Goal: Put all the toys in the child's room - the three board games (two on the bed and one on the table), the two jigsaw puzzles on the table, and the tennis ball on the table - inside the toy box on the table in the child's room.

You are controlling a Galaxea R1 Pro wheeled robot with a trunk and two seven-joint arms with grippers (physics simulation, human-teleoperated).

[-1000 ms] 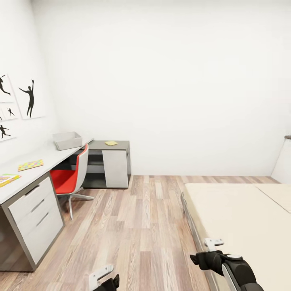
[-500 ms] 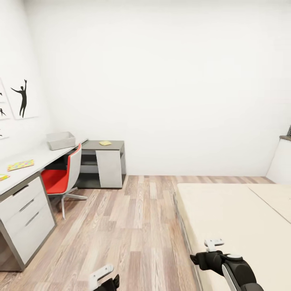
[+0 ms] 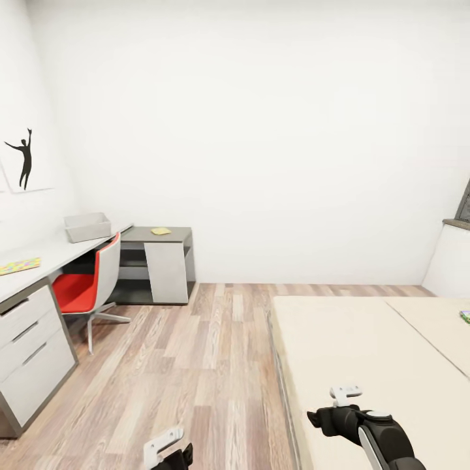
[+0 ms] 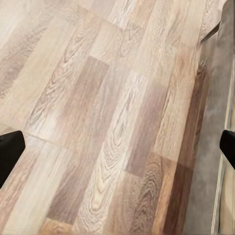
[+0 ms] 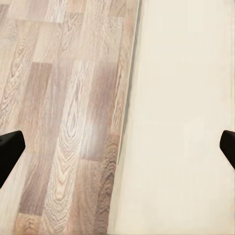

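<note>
Toy box [image 3: 87, 226] sits well beyond both empty fingers [image 4: 11, 149].

Red swivel chair [image 3: 81, 287] tucked at the desk side. Black silhouette picture [image 3: 25, 160] on white wall. Dark ledge [image 3: 457, 224], possibly a windowsill, far right.
</note>
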